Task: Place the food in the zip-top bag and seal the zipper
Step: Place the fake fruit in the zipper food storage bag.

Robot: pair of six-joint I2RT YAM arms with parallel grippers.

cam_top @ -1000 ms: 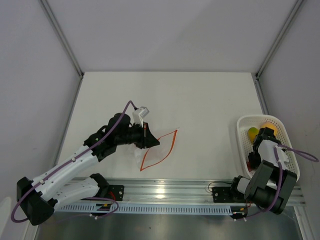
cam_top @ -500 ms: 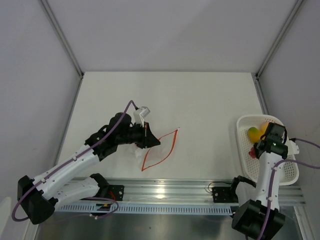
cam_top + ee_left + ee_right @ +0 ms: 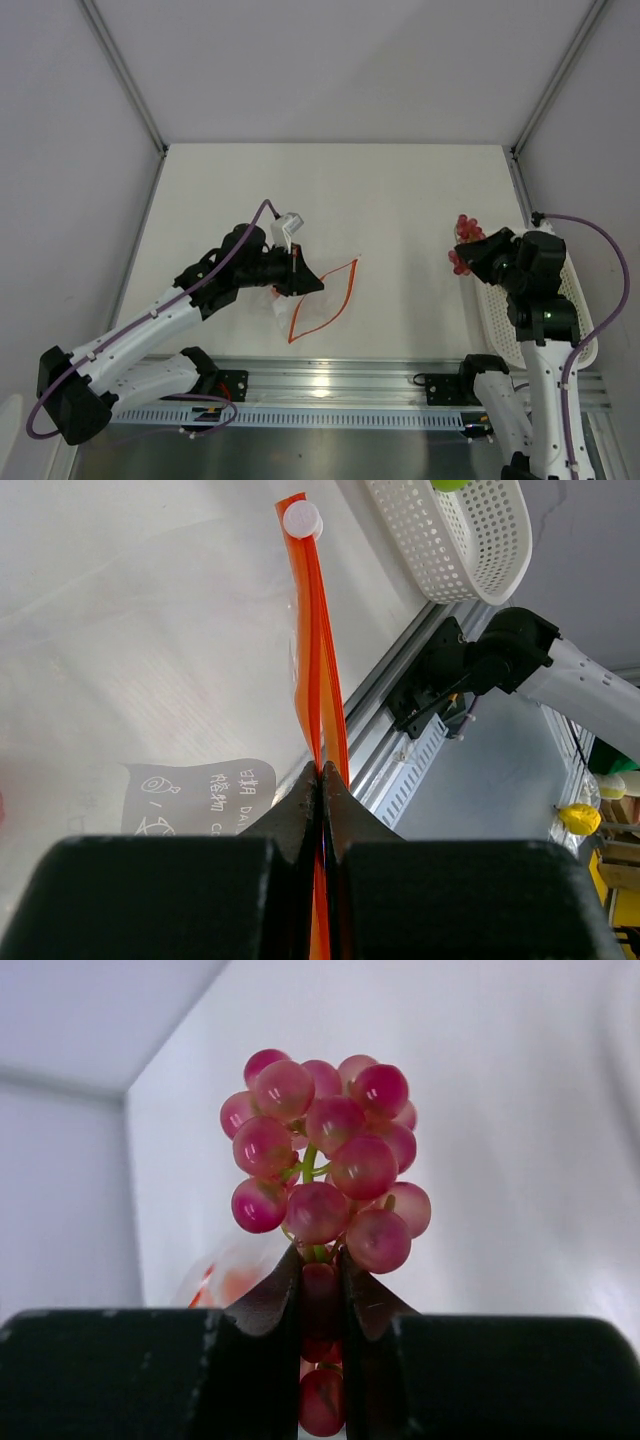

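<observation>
The clear zip-top bag lies on the table left of centre, its mouth gaping towards the right. Along that mouth runs the orange-red zipper, seen close in the left wrist view as the zipper ending in a white tab. My left gripper is shut on one lip of the zipper and holds it up. My right gripper is shut on the stem of a bunch of red toy grapes, which it holds in the air to the right of the bag.
A white mesh basket stands at the table's right edge, largely hidden under my right arm. The left wrist view shows the basket with a lime green fruit in it. An aluminium rail runs along the near edge.
My right arm has risen out of the basket with the grape bunch and swung left, towards the bag. The left gripper has kept its hold on the zipper and barely moved.
</observation>
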